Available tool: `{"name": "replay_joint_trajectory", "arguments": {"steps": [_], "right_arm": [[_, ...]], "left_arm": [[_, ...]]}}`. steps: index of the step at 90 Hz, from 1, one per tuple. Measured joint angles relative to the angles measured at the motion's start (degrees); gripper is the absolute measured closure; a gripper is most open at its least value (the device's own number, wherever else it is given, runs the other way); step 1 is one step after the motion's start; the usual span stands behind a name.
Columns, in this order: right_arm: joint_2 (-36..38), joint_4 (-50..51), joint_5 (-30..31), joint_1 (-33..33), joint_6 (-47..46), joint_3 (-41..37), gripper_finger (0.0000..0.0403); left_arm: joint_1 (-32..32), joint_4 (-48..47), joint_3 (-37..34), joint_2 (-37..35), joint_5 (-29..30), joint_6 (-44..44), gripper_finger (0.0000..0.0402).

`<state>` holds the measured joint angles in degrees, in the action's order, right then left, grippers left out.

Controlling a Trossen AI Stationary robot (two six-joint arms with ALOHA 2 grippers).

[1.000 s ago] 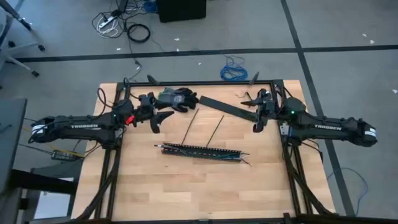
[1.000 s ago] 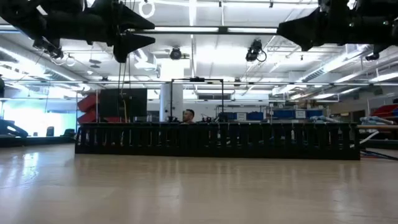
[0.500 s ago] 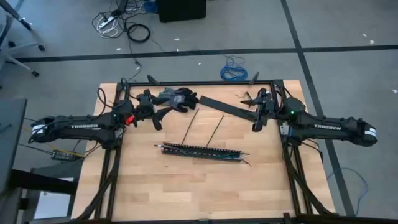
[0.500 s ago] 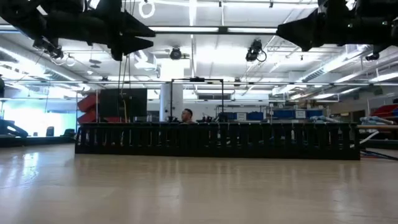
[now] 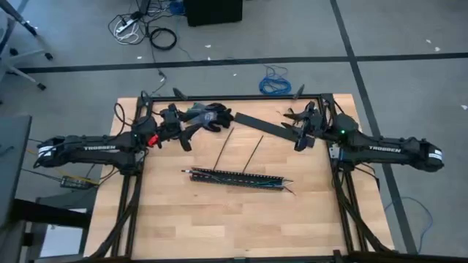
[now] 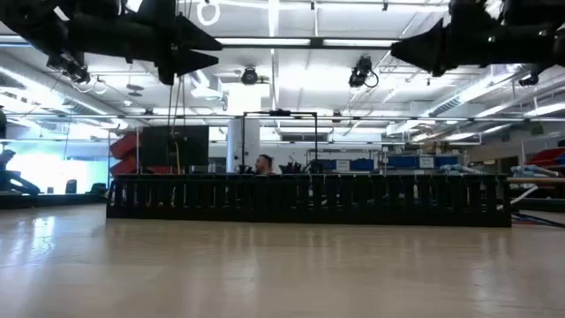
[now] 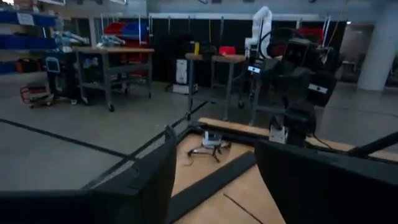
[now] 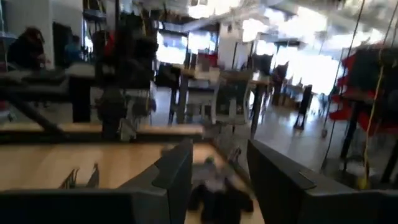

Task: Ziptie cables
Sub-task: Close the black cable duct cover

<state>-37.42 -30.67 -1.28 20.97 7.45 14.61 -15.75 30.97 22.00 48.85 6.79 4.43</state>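
Observation:
The cables (image 5: 287, 186) are thin wires lying along a black slotted tray (image 5: 235, 179) at the table's middle, and their ends poke out at its right end. In the low view the tray (image 6: 309, 200) stands as a long black comb. My left gripper (image 5: 191, 134) hovers open at the far left, well above the wood, with nothing between its fingers (image 7: 149, 186). My right gripper (image 5: 298, 133) hovers open at the far right, also with nothing between its fingers (image 8: 180, 177). Both point toward each other, away from the tray.
Two thin black strips (image 5: 224, 148) (image 5: 253, 155) lie loose on the wood beyond the tray. A wide flat black bar (image 5: 267, 126) lies slanted at the far edge, and a dark crumpled bundle (image 5: 208, 115) lies beside my left gripper. A blue coiled cable (image 5: 275, 80) lies on the floor.
Both grippers have drifted a little toward the table's far edge and stayed open. The tray, cables and strips have not moved.

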Motion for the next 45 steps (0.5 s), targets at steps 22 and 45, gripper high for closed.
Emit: {"name": "replay_joint_trajectory", "arguments": {"steps": [22, 45], "right_arm": [[-7.94, 3.17, -1.32, 3.91, -3.62, 0.48, 0.0246], [-18.43, 12.2, 0.14, 6.56, -0.86, 9.15, 0.0184]], "left_arm": [[-0.01, -9.4, 0.0, -5.4, 2.17, 0.38, 0.0188], [0.0, -10.44, -0.02, -5.5, 2.29, -0.02, 0.0188]]}}
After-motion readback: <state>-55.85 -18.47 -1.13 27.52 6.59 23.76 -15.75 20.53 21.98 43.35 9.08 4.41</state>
